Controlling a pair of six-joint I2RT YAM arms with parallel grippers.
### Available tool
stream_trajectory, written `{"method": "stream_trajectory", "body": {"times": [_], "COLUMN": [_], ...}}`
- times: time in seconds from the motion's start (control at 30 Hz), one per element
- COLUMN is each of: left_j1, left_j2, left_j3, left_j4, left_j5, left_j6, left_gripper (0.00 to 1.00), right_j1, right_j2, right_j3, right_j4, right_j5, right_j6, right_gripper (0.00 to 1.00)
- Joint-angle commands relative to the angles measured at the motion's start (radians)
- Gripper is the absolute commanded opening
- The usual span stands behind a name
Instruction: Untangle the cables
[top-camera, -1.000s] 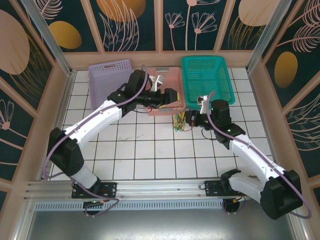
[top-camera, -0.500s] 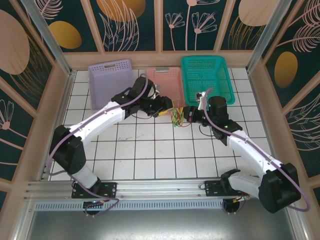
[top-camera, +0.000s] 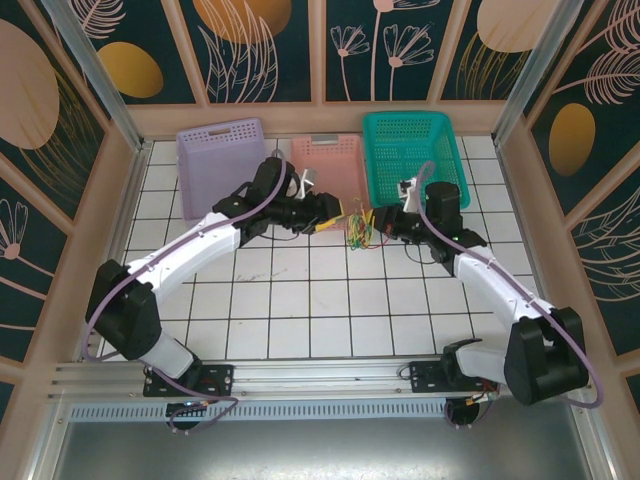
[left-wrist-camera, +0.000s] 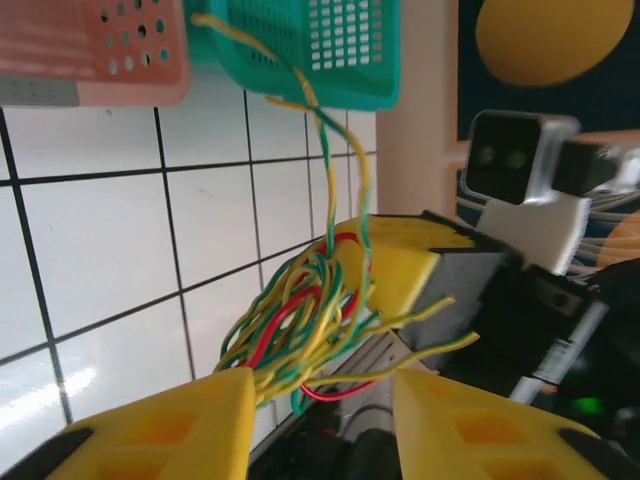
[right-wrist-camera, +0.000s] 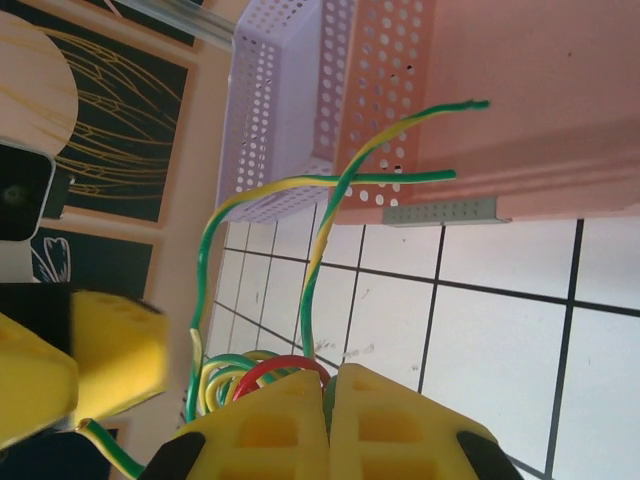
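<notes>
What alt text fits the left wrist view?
A tangle of yellow-green and red cables sits mid-frame, pinched by the right gripper, with the left gripper open just below it. Behind, on white tiles, are a teal basket and a pink basket.

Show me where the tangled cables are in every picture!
Top external: cables at the centre, just in front of the pink basket.
Left wrist: cables low in the middle; pink basket top left.
Right wrist: cables bottom left, two strands rising; pink basket top right.
Shared landmark: the pink basket.
</notes>
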Motion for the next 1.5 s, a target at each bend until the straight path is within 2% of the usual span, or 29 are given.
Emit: {"method": "stream_trajectory", "body": {"times": [0.0, 0.07, 0.27, 0.5, 0.6, 0.67, 0.83, 1.03, 1.07, 1.13, 1.3, 1.47], "left_j1": [0.012, 0.012, 0.012, 0.011, 0.010, 0.011, 0.011, 0.008, 0.009, 0.008, 0.012, 0.011], "left_j2": [-0.012, 0.023, 0.062, 0.093, 0.106, 0.110, 0.123, 0.123, 0.124, 0.119, 0.059, -0.063], "left_j3": [-0.028, -0.037, 0.002, 0.000, 0.005, 0.006, -0.012, -0.032, -0.032, -0.032, -0.028, -0.153], "left_j4": [0.014, 0.027, 0.102, 0.115, 0.110, 0.117, 0.116, 0.206, 0.212, 0.220, 0.128, 0.218], "left_j5": [0.028, 0.077, 0.131, 0.176, 0.172, 0.174, 0.176, 0.177, 0.174, 0.158, -0.020, -0.183], "left_j6": [0.016, 0.021, 0.019, 0.033, 0.040, 0.037, 0.033, -0.022, -0.027, -0.038, -0.055, -0.250], "left_gripper": [0.22, 0.20, 0.37, 0.38, 0.44, 0.44, 0.26, 0.16, 0.13, 0.00, 0.00, 0.00], "right_j1": [-0.016, -0.010, 0.005, 0.023, 0.030, 0.033, 0.033, 0.044, 0.045, 0.044, 0.012, -0.039], "right_j2": [0.035, 0.053, 0.098, 0.128, 0.144, 0.148, 0.149, 0.153, 0.152, 0.143, 0.066, -0.102], "right_j3": [0.056, 0.079, 0.122, 0.134, 0.142, 0.142, 0.113, 0.090, 0.087, 0.080, 0.011, -0.172], "right_j4": [-0.010, -0.022, -0.089, -0.055, -0.045, -0.044, 0.068, 0.173, 0.171, 0.187, 0.259, 0.405], "right_j5": [-0.153, -0.199, -0.236, -0.253, -0.263, -0.262, -0.280, -0.281, -0.275, -0.263, -0.164, 0.021], "right_j6": [0.034, 0.038, 0.017, 0.045, 0.053, 0.056, 0.147, 0.245, 0.249, 0.277, 0.419, 0.711], "right_gripper": [0.00, 0.00, 0.00, 0.00, 0.00, 0.00, 0.00, 0.00, 0.00, 0.00, 0.00, 0.00]}}
